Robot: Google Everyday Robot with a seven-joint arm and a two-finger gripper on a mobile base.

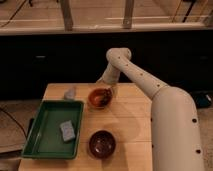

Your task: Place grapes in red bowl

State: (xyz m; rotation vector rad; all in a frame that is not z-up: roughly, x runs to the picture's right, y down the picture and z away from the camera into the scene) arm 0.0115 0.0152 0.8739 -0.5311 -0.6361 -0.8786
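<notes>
The red bowl (99,98) sits on the wooden table (125,125) near its far middle. A small dark clump, the grapes (101,96), lies inside the bowl. My gripper (106,88) is at the bowl's far right rim, just above the grapes, at the end of the white arm that reaches in from the right.
A darker maroon bowl (102,144) stands near the table's front edge. A green tray (47,132) at the left holds a grey sponge (68,130). A small grey object (69,93) lies at the far left of the table. A dark wall with a glass railing is behind.
</notes>
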